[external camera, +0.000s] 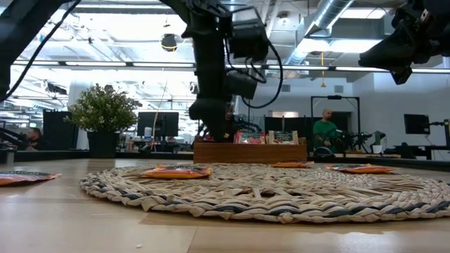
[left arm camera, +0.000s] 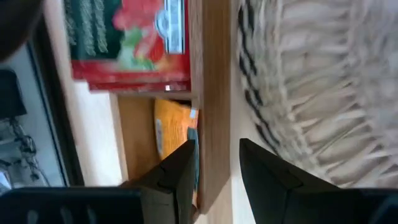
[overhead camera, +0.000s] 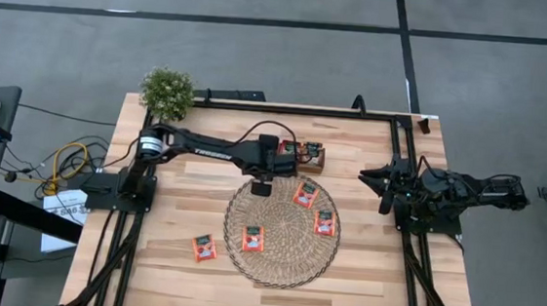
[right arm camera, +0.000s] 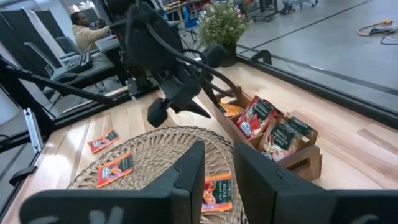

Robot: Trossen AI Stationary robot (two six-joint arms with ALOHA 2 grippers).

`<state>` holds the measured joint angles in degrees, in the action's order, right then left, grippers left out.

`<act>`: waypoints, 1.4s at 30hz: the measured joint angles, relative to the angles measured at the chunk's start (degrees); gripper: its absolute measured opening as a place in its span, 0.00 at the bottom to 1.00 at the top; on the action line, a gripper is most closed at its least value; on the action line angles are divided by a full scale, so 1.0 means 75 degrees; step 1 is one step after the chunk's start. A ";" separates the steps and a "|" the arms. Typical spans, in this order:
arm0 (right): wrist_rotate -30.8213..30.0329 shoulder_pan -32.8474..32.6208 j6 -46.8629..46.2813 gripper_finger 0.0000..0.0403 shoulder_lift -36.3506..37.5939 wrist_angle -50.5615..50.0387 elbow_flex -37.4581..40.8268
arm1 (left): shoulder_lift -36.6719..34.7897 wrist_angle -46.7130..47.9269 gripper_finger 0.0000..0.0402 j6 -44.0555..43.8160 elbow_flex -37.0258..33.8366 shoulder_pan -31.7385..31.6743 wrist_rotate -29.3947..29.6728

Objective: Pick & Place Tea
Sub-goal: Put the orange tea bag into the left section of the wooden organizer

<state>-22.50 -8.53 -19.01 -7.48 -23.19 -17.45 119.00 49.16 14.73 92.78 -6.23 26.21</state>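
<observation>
Three red-orange tea sachets (overhead camera: 305, 194) (overhead camera: 324, 222) (overhead camera: 252, 238) lie flat on the round woven mat (overhead camera: 280, 261). A fourth (overhead camera: 205, 248) lies on the table to the mat's left. More tea stands in the small wooden tray (overhead camera: 318, 160) beyond the mat: red sachets (left arm camera: 130, 43) and an orange one (left arm camera: 171, 130). My left gripper (left arm camera: 217, 149) hangs open over the tray's left end, tilted downward. One finger is over the orange sachet's compartment and the other is outside the tray's near wall (left arm camera: 214, 93). My right gripper (right arm camera: 217, 152) waits at the table's right side, slightly open and holding nothing.
A potted plant (overhead camera: 167, 90) stands at the table's far left corner. A black frame rail (overhead camera: 374, 117) runs along the far edge. Bare wood lies in front of the mat and to its left. People sit at desks in the room beyond the table.
</observation>
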 joint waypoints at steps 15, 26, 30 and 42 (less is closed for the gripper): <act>-0.0006 -0.0001 0.0001 0.19 -0.0001 -0.0062 0.0000 | 0.0170 -0.0172 0.29 -0.0008 -0.0009 -0.0275 0.0486; -0.0003 -0.0001 0.0001 0.19 -0.0001 -0.0062 0.0000 | 0.0170 -0.0199 0.29 -0.0025 -0.0009 -0.0322 0.0997; -0.0003 -0.0001 0.0000 0.19 -0.0001 -0.0062 0.0000 | 0.0170 -0.0199 0.29 -0.0022 -0.0009 -0.0325 0.1041; -0.0004 0.0000 -0.0002 0.19 0.0000 -0.0062 0.0000 | 0.0170 -0.0889 0.29 0.0677 -0.0009 -0.0357 0.1988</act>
<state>-22.54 -8.53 -19.03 -7.47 -23.66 -17.45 120.27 42.50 19.81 92.71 -8.90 41.12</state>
